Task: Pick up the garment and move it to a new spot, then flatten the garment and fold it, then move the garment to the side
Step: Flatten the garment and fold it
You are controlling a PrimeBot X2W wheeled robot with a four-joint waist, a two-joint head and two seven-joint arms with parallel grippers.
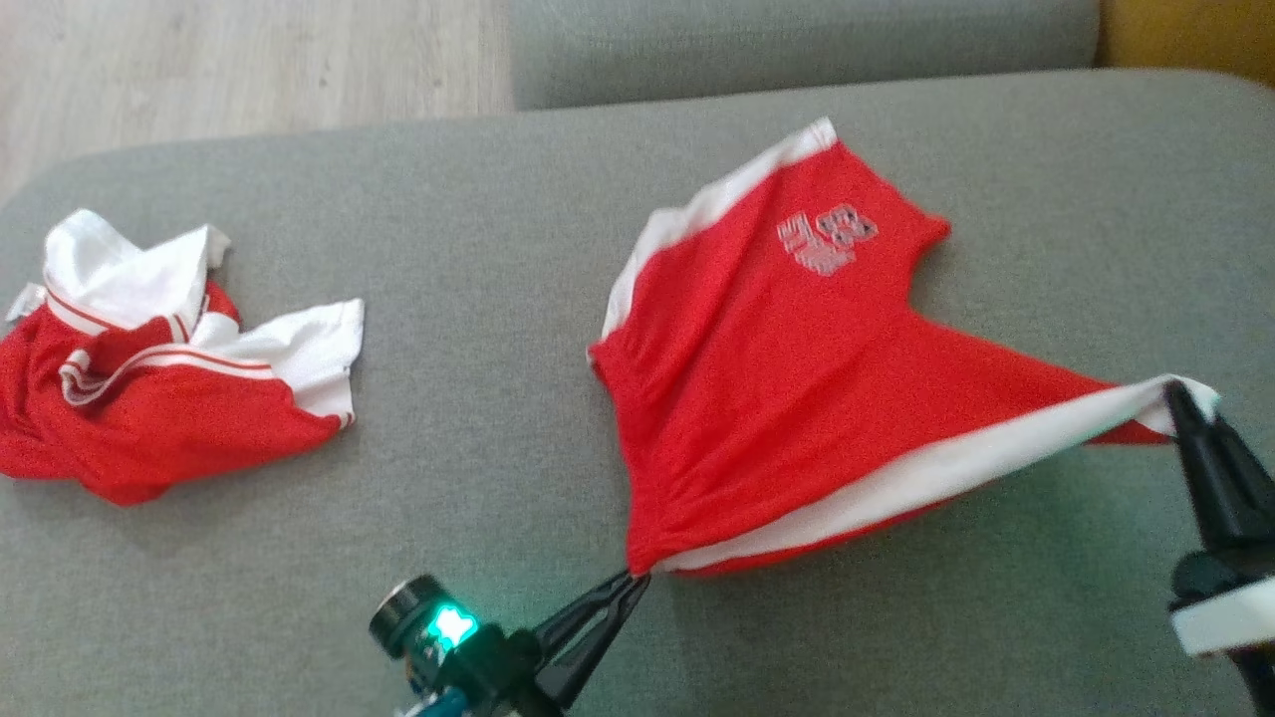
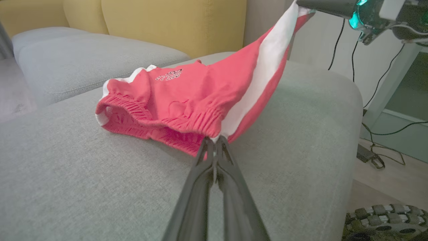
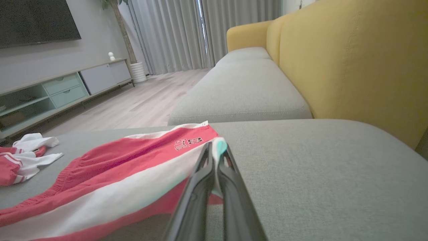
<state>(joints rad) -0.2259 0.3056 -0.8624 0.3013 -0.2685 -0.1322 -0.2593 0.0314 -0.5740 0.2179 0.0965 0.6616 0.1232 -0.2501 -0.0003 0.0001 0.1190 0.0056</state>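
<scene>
Grey cushion of a sofa serves as the work surface, with wooden floor beyond its far left edge and a yellow backrest at the far right. At far left lies a crumpled garment, red with white panels, well apart from both hands. Near the centre, the left hand is closed tight on the near corner of the red shorts, pinching where the elastic waistband meets the white side stripe. The shorts occupy the centre-right of the cushion. Their far part, bearing a printed logo, rests on the cushion, while the near edge is raised off it. At right, the right hand is likewise clamped shut on the opposite end of the stripe, at the leg hem, and sits higher than the left hand in the left wrist view. The stripe runs taut between the two grips, which suggests the corners are held apart to pull out slack so the cloth can be laid flat. Judged stage: repositioning or flattening, with no fold made yet. A slipping pinch at either corner would let the edge bunch up.
</scene>
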